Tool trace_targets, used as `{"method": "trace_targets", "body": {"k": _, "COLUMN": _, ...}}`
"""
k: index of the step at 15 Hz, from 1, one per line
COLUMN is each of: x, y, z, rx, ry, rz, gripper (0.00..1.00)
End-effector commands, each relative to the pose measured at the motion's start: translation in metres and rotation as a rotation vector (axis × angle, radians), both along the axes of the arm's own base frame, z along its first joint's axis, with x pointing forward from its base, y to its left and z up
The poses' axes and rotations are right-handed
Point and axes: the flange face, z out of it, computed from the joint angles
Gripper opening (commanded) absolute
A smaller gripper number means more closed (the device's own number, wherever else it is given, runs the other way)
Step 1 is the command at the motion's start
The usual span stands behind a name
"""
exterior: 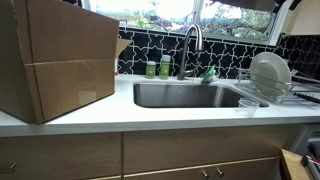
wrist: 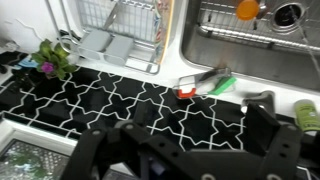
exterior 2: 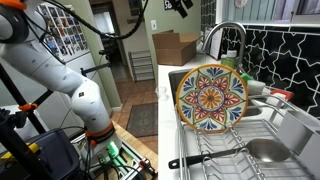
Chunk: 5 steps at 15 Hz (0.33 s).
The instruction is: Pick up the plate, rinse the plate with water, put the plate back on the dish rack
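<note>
Kitchen counter (exterior: pixel 150 116) is framing the sink (exterior: pixel 185 95); just beside the sink the plate (exterior: pixel 270 72) is standing upright in the dish rack (exterior: pixel 292 95). Well above the sink the gripper (wrist: pixel 185 150) is hanging, jaws wide apart, empty.

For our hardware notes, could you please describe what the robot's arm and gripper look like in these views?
The arm is built of rounded, glossy white segments with dark parts at the joints, and a thin black cable loops near it. The gripper is matt black, with two chunky, angular fingers. It is blurred, so no markings can be read.
</note>
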Motion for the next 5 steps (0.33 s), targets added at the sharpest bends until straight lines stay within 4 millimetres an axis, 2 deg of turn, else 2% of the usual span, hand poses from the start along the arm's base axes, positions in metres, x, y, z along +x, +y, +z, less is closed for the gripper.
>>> {"method": "trace_targets", "body": {"k": 1, "x": 0.018, "y": 0.011, "z": -0.017, "rx": 0.15, "ry": 0.001, "rz": 0.13, "gripper": 1.0}}
{"method": "trace_targets", "body": {"k": 2, "x": 0.026, "y": 0.013, "z": -0.025, "rx": 0.187, "ry": -0.005, "rz": 0.165, "gripper": 1.0}}
{"method": "trace_targets", "body": {"k": 3, "x": 0.018, "y": 0.014, "z": -0.01, "rx": 0.111, "ry": -0.01, "rz": 0.105, "gripper": 1.0}}
{"method": "trace_targets", "body": {"k": 5, "x": 0.028, "y": 0.015, "z": -0.019, "rx": 0.15, "ry": -0.005, "rz": 0.135, "gripper": 1.0}}
